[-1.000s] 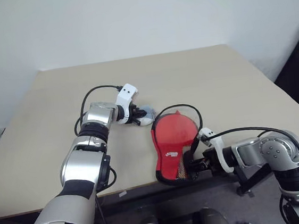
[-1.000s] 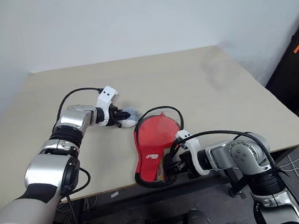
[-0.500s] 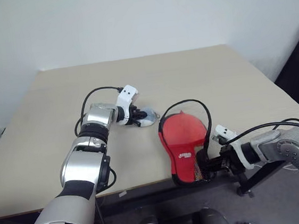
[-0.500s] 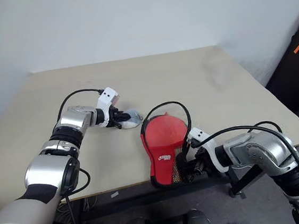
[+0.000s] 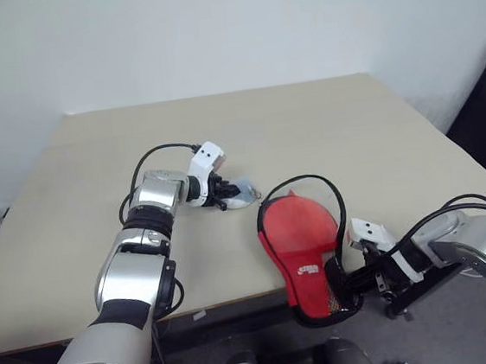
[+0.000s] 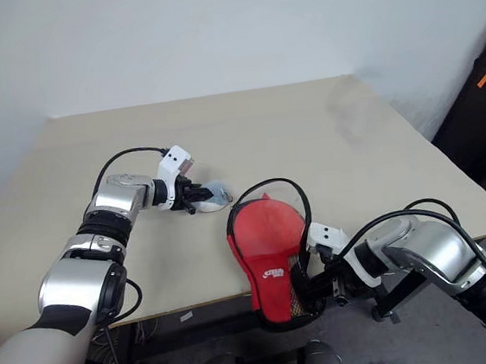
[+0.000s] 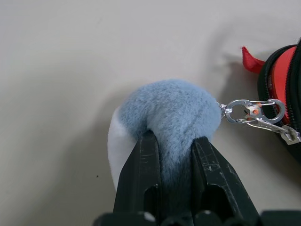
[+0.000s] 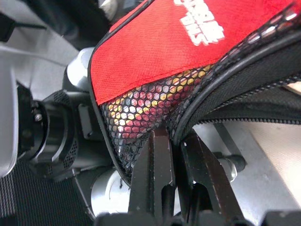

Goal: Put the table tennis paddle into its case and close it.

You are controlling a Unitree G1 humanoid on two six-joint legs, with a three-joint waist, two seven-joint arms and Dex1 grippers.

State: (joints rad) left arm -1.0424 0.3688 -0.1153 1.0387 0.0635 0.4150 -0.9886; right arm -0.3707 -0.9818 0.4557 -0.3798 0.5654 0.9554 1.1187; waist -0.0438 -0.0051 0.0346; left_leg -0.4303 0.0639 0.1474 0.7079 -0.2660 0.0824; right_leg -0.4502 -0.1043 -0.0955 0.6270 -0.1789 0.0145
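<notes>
Fluffy blue-white pompom charm (image 7: 164, 113) pinched in my left gripper (image 7: 174, 155) anchors the zip; right gripper (image 8: 175, 155) clamps red-black paddle-shaped case (image 5: 302, 245) edge near it, steadying.

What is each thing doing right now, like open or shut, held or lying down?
case: lying at the table's near edge, handle end sticking out over it, pinched there.
fluffy blue keychain: on the table, squeezed between fingers, clipped to the case.
left gripper: shut on the keychain.
right gripper: shut on the case's edge.
table: holding everything.
</notes>
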